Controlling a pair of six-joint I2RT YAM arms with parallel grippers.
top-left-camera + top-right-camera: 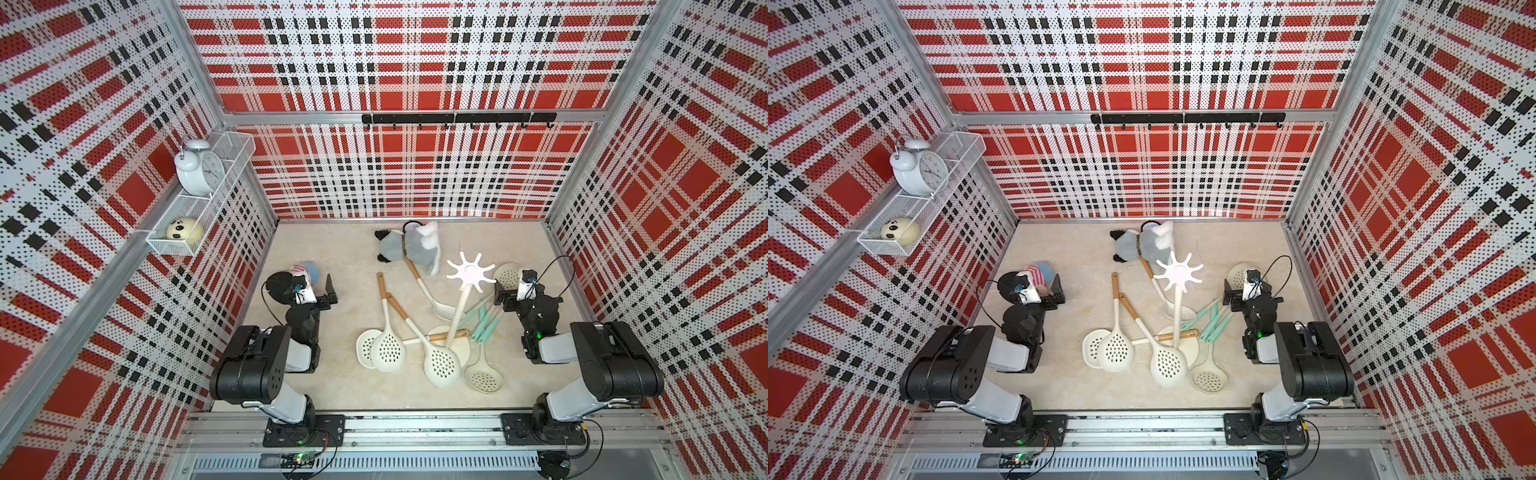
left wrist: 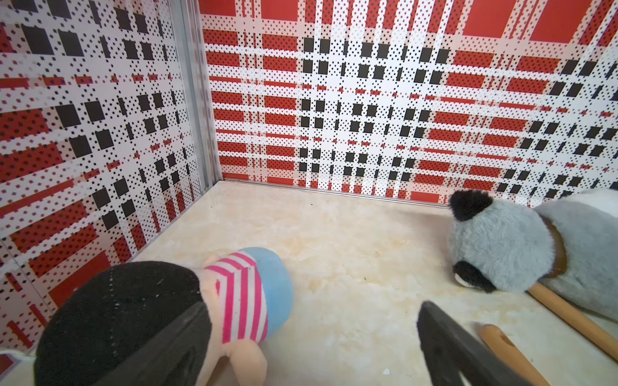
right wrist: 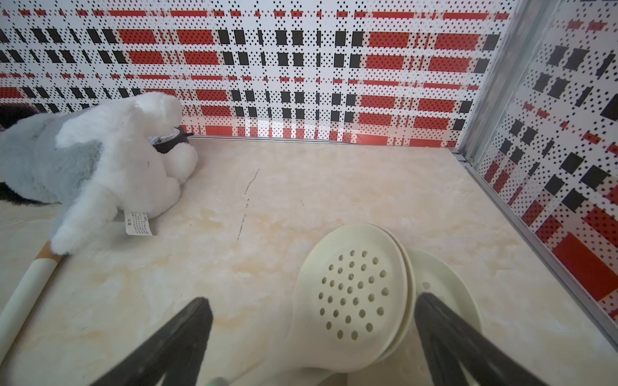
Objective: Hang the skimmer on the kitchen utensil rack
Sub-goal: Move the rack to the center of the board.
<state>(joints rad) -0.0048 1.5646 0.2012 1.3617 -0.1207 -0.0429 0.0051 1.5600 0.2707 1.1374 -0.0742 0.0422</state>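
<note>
The cream-white kitchen utensil rack (image 1: 471,272) (image 1: 1178,272) stands mid-table, its star crown above a slim pole. Several cream skimmers lie around its disc base; two with wooden handles (image 1: 388,351) (image 1: 442,365) are in front, and a teal-handled one (image 1: 484,376) is to the right. My right gripper (image 1: 505,297) (image 3: 314,317) is open, low over another skimmer head (image 3: 351,294) right of the rack. My left gripper (image 1: 328,291) (image 2: 314,334) is open at the table's left, gripping nothing, with a doll (image 2: 240,294) beside one finger.
A grey-white plush dog (image 1: 409,247) lies at the back on one skimmer handle. The doll (image 1: 305,272) is by the left wall. A black hook rail (image 1: 457,118) hangs on the back wall. A wire shelf (image 1: 232,149) holds an alarm clock (image 1: 197,172) and a round toy.
</note>
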